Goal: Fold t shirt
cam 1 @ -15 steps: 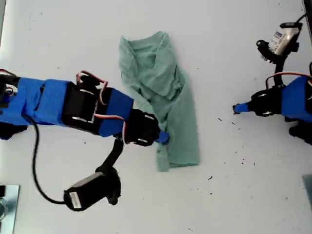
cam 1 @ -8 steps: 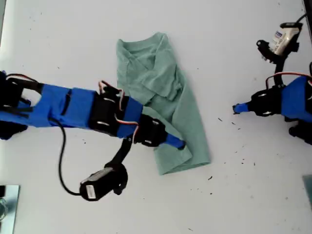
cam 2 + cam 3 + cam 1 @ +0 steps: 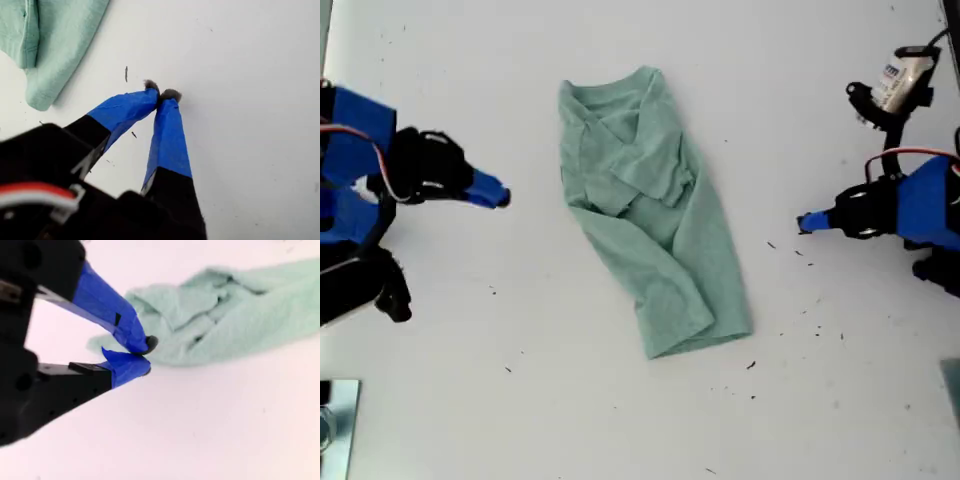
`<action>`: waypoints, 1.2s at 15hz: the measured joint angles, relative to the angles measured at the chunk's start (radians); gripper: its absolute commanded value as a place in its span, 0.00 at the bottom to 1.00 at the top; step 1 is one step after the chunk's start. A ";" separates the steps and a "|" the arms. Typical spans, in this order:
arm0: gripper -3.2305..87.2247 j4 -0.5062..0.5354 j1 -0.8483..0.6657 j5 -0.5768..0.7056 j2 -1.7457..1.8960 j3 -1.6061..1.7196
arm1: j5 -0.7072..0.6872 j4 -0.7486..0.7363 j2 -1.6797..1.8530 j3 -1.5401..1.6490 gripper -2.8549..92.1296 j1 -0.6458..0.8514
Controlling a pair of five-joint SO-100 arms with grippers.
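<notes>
The pale sage-green t shirt lies folded into a long, narrow, rumpled strip, slanting across the middle of the white table in the exterior view. My second gripper is shut on nothing at the exterior view's left, well apart from the cloth. Its wrist view shows the blue tips together with the t shirt beyond them. My first gripper rests shut and empty at the exterior view's right. There its tips meet over bare table, with a corner of the t shirt some way off.
Small dark specks dot the white table near my first gripper. A wrist camera juts out at the exterior view's upper right. A metallic object sits at that view's lower left corner.
The second arm has let go of the t shirt's lower part and drawn back to the exterior view's left. The cloth's lower end has shifted slightly rightward and lies flat. The first arm stayed still.
</notes>
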 measured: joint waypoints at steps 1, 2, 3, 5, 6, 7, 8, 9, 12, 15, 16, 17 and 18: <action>0.03 -0.026 0.021 -0.064 0.132 0.204 | 0.000 0.000 0.000 0.000 0.06 0.000; 0.03 -0.054 0.029 -0.117 0.278 0.379 | 0.000 0.000 0.000 0.000 0.06 0.000; 0.03 -0.078 0.067 -0.149 0.449 0.528 | 0.000 0.000 0.000 0.000 0.06 0.000; 0.03 -0.081 0.095 -0.213 0.696 0.669 | 0.006 0.000 0.000 0.000 0.06 0.000; 0.03 -0.086 0.107 -0.232 0.695 0.675 | 0.008 0.000 0.000 0.000 0.06 0.000; 0.03 -0.098 0.118 -0.239 0.653 0.678 | 0.009 0.000 0.000 0.000 0.06 0.000; 0.03 -0.107 0.120 -0.247 0.603 0.673 | 0.026 0.000 0.002 0.000 0.07 -0.002; 0.03 -0.104 0.118 -0.261 0.557 0.643 | 0.051 0.000 0.003 -0.003 0.21 -0.018; 0.32 0.034 0.201 -0.270 0.106 0.133 | 0.152 -0.035 -0.149 -0.261 0.34 -0.164; 0.33 0.213 0.316 -0.155 -0.644 -0.701 | 0.229 0.152 -0.910 -0.985 0.36 -0.324; 0.34 0.233 0.337 -0.110 -0.890 -0.980 | 0.247 0.179 -1.112 -1.166 0.36 -0.362; 0.34 0.238 0.350 -0.083 -1.124 -1.226 | 0.288 0.195 -1.246 -1.264 0.35 -0.396; 0.34 0.225 0.356 -0.069 -1.315 -1.379 | 0.324 0.193 -1.322 -1.304 0.35 -0.426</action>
